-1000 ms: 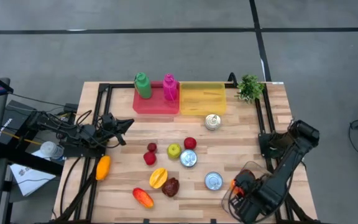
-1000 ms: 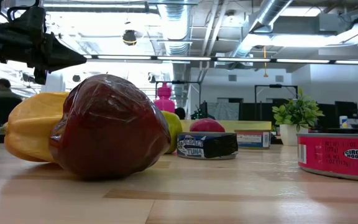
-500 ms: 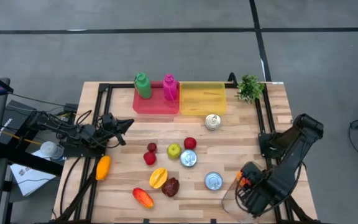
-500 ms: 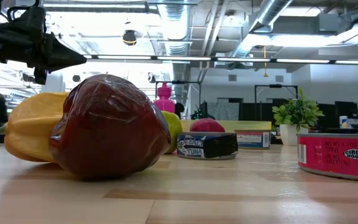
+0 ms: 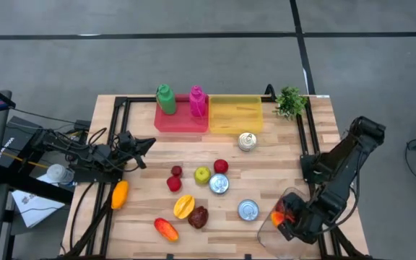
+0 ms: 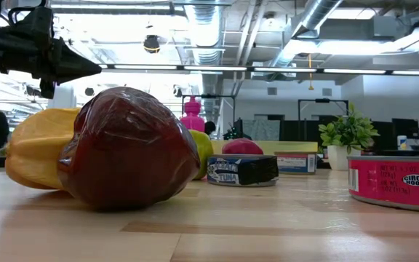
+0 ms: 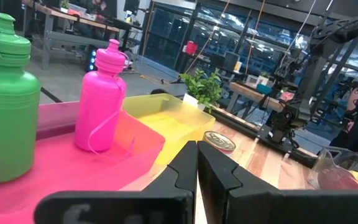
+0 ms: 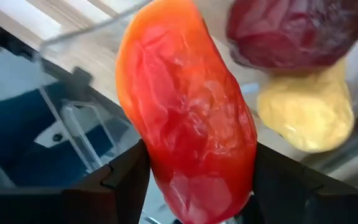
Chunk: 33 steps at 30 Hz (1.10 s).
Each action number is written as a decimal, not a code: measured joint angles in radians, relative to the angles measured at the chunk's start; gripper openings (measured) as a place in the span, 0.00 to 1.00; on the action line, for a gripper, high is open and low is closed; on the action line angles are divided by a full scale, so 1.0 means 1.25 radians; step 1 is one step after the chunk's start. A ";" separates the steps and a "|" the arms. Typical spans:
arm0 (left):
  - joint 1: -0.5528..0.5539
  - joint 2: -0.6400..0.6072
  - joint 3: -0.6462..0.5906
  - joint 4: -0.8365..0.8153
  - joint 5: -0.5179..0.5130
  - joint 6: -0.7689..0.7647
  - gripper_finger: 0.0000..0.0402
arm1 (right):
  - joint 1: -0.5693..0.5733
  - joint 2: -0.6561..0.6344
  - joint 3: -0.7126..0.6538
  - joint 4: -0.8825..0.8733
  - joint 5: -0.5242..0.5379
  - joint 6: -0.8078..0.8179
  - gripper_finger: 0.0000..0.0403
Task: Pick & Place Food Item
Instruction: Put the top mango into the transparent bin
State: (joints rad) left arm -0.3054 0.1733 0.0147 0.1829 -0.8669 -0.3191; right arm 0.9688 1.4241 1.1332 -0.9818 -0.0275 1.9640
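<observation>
- While the left gripper (image 7: 196,163), pressed together, waited at 9 o'clock, the orange-red fruit (image 8: 188,118) was pinched by the right gripper (image 5: 286,215).
- Fruit's long axis was run between the fingers, over the clear bowl (image 5: 271,225) at 5 o'clock.

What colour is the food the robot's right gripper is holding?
Orange-red food item, shown best in the right wrist view.

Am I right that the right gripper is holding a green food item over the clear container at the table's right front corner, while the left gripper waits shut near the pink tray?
Not quite: the food item in the right gripper is orange-red, not green, as the right wrist view shows. The rest stands: it is held over the clear container at the table's right front corner, and the left gripper waits shut near the pink tray.
</observation>
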 joint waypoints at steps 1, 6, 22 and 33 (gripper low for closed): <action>0.000 0.000 0.000 0.000 0.000 0.000 0.00 | 0.006 0.004 0.000 -0.001 -0.005 0.000 0.58; 0.000 0.000 0.000 0.000 0.000 0.000 0.00 | 0.016 0.042 0.000 0.008 -0.041 -0.003 0.58; 0.000 0.000 0.000 0.000 0.000 0.000 0.00 | -0.010 0.153 0.000 0.120 -0.093 -0.070 0.58; 0.000 0.000 0.000 0.000 0.000 0.000 0.00 | -0.019 0.186 0.000 0.155 -0.126 -0.106 0.59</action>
State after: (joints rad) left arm -0.3055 0.1734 0.0149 0.1829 -0.8666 -0.3194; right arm 0.9447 1.6569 1.1332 -0.7876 -0.1856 1.8321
